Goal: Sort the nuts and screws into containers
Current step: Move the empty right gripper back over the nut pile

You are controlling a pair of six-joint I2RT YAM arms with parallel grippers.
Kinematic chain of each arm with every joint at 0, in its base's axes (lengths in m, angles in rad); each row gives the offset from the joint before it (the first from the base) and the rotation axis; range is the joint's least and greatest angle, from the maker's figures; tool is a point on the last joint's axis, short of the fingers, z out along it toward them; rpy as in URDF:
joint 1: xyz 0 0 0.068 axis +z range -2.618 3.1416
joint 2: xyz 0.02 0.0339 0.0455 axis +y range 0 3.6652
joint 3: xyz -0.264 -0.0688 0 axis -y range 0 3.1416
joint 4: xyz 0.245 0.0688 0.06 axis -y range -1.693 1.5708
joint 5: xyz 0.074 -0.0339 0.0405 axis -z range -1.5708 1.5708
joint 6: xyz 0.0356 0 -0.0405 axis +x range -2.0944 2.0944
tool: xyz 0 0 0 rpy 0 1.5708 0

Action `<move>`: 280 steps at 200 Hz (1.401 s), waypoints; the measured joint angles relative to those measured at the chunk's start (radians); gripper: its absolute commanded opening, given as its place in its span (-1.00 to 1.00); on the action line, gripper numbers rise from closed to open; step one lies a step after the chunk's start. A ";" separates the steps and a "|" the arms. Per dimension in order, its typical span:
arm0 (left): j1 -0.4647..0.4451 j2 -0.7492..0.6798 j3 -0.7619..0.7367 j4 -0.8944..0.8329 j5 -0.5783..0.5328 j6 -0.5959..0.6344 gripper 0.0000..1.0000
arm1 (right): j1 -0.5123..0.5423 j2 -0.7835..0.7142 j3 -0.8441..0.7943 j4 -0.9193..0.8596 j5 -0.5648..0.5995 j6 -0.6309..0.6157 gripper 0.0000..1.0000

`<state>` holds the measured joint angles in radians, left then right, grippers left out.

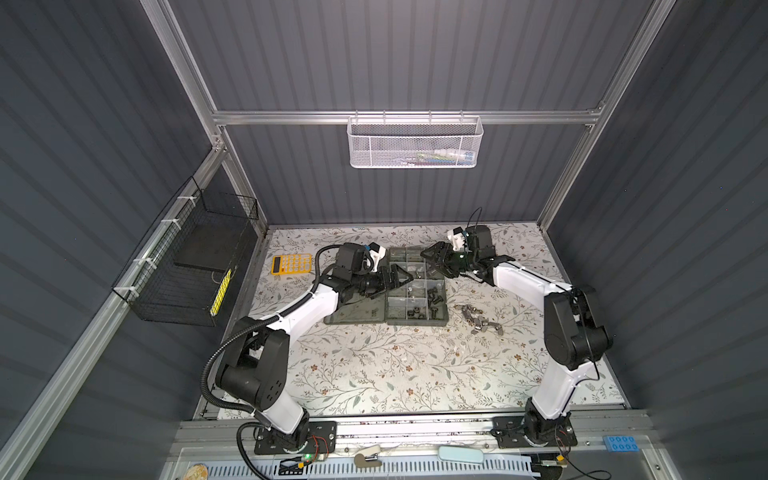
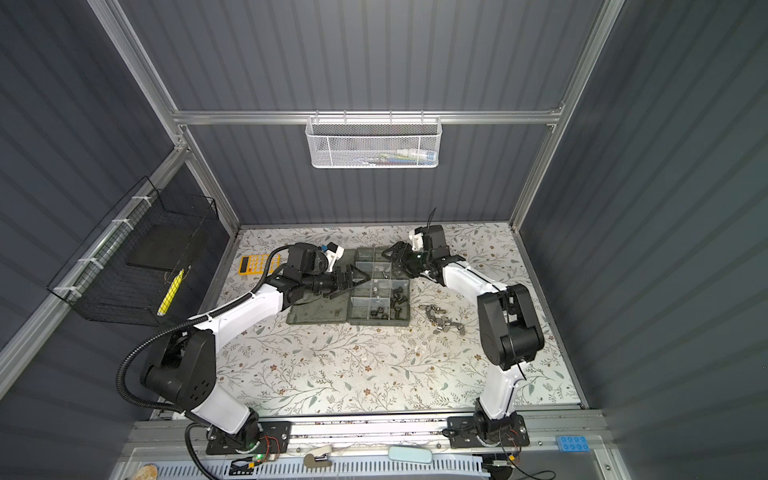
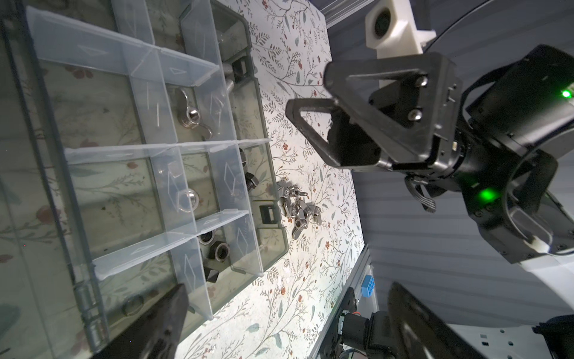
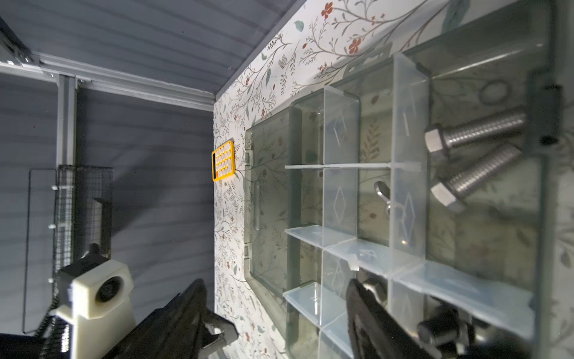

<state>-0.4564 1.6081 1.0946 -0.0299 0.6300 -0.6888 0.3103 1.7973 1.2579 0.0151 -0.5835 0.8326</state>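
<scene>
The containers are clear-walled cells (image 3: 167, 149) of a grey-green case (image 1: 415, 321) in mid-table. Two silver screws (image 4: 475, 132) lie in one cell, a wing nut (image 3: 191, 116) in another, and black nuts (image 3: 217, 248) in a corner cell. Black screws (image 1: 436, 296) fill a cell on the case's right side. More silver screws and nuts (image 1: 478, 320) lie heaped on the table right of the case. My left gripper (image 1: 404, 279) hangs open over the case's left side, nothing in it. My right gripper (image 1: 434, 262) is open and empty over the far right cells.
The case's flat lid (image 1: 353, 318) lies open to the left, under my left arm. A yellow calculator (image 1: 291, 264) sits at the far left of the floral table. A white mesh basket (image 1: 415, 143) hangs on the back wall and a black wire basket (image 1: 187, 266) on the left wall.
</scene>
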 measured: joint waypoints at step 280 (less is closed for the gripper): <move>-0.333 0.296 0.251 0.073 -0.087 0.000 0.99 | -0.179 -0.446 -0.499 -0.591 0.657 -0.300 0.25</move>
<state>-0.7891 1.9041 1.3460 0.0429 0.5426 -0.6884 0.1310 1.3510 0.7593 -0.5755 0.0738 0.5323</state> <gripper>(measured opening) 0.997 0.630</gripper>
